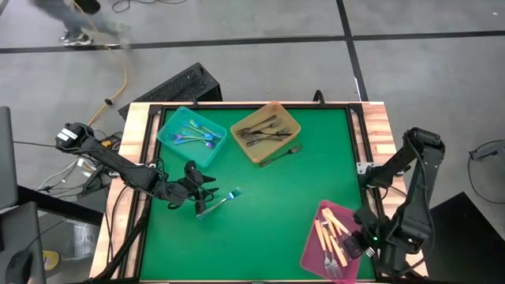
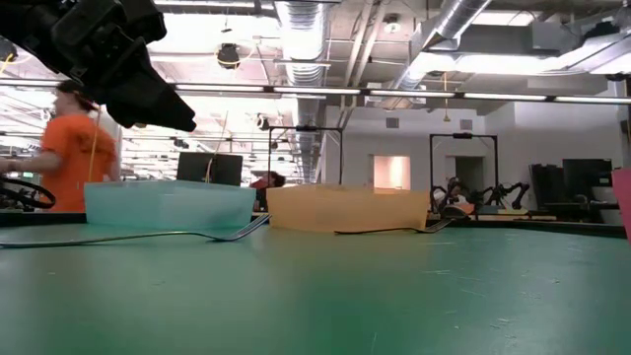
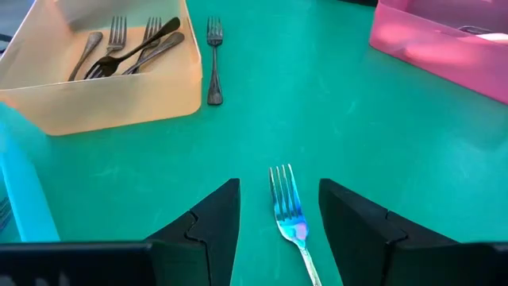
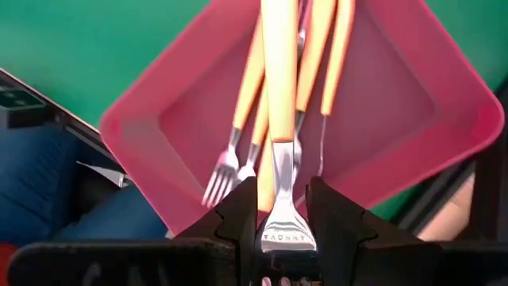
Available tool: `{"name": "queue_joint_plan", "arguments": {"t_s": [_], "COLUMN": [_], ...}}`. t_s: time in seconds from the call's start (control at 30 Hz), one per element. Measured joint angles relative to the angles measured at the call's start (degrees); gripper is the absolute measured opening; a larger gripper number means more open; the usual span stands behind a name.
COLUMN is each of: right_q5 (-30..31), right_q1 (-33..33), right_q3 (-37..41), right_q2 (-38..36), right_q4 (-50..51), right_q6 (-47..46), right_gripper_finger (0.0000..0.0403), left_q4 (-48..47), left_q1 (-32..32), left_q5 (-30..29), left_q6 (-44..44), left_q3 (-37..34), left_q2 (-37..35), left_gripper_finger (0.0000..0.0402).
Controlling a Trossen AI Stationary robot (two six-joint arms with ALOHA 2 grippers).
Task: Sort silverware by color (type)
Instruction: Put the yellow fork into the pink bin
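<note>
My left gripper [image 3: 279, 187] [image 1: 203, 195] is open and hovers above an iridescent blue fork [image 3: 290, 218] [image 1: 223, 200] that lies flat on the green mat, one finger on either side of its tines, touching nothing. My right gripper [image 4: 282, 199] [image 1: 353, 246] is over the pink tray [image 4: 413, 103] [image 1: 316, 244], shut on a cream-handled utensil [image 4: 279, 71]. More cream-handled forks [image 4: 238, 151] lie in that tray. The teal tray [image 1: 167, 136] holds blue forks, and the amber tray [image 3: 119, 99] [image 1: 293, 122] holds dark grey utensils. One dark grey fork [image 3: 213, 59] [image 1: 282, 155] lies on the mat beside the amber tray. My right gripper pinches the cream-handled utensil between its two fingers at the metal part [image 4: 282, 226] just past the cream handle. The fingers lie along it, and the handle [image 4: 279, 87] points straight away from them over the pink tray. It appears lifted above the forks in the tray.
The teal tray and amber tray sit side by side at the table's far edge, the pink tray at its near right corner. Open green mat [image 1: 276, 213] lies between them. A black frame [image 1: 132, 138] borders the mat. A person in orange [image 2: 74, 148] stands in the room beyond.
</note>
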State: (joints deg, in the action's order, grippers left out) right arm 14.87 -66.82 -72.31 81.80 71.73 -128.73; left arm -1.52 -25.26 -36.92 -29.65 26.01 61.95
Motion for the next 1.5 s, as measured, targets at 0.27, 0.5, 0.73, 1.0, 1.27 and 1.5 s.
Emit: {"name": "queue_joint_plan", "arguments": {"t_s": [0.27, 0.5, 0.73, 1.0, 1.27, 1.5], "right_q5": [-4.36, -8.47, -6.73, -6.82, -7.52, -7.52], "right_q1": [3.76, 4.5, 5.65, 5.39, 5.5, 5.51], "right_q3": [0.28, 0.33, 0.33, 0.33, 0.33, 0.33], "right_q2": [2.5, 8.36, 17.09, 24.62, 27.78, 27.81], "right_q4": [-0.02, -0.26, -0.64, -6.33, -9.85, -10.11], "right_q6": [-0.62, -0.82, -0.83, -0.28, 1.51, 2.9], "right_gripper_finger": [0.0121, 0.0121, 0.0121, 0.0122, 0.0123, 0.014], "left_q4": [0.07, 0.04, 0.1, 0.2, 0.2, 0.17], "left_q1": [0.0, 0.0, 0.0, 0.0, 0.0, 0.0], "left_q5": [-1.28, -1.29, -1.45, -2.1, -3.96, -4.05], "left_q6": [-0.9, -1.05, -1.18, -1.97, -2.54, -2.34], "left_q3": [0.01, 0.01, 0.01, 0.01, -0.01, 0.01], "left_q2": [0.0, 0.0, 0.0, 0.0, 0.0, 0.0], "left_gripper_finger": [0.0156, 0.0156, 0.0156, 0.0156, 0.0156, 0.0156]}}
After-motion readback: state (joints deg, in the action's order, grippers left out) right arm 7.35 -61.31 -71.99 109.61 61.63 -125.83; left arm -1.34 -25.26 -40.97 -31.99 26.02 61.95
